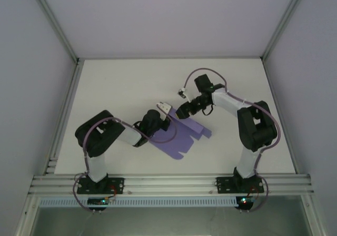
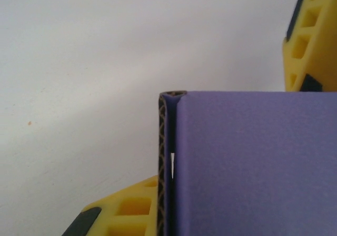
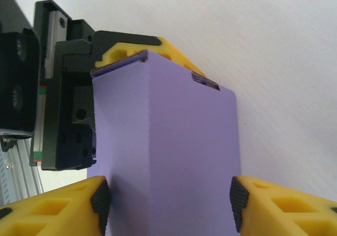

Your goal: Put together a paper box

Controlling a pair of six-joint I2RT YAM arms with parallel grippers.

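Open table [image 1: 116, 83] surrounds the paper box [image 1: 181, 138], hemmed between the left gripper [image 1: 164, 109] and right gripper [image 1: 181, 111].

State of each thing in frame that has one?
paper box: unassembled; one end folded and raised, the rest flat on the table.
left gripper: shut on the folded edge.
right gripper: jaws wide, either side of the raised panel; grip unclear.

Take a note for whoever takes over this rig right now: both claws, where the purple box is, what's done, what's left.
Left claw: clamped on the doubled-over edge of the paper box.
Right claw: jaws wide either side of a raised panel; squeezing or not, unclear.
Box: middle of the table, far end lifted between the claws, rest spread out.
Done: first fold begun.
Left: remaining flaps and tabs, closing up.
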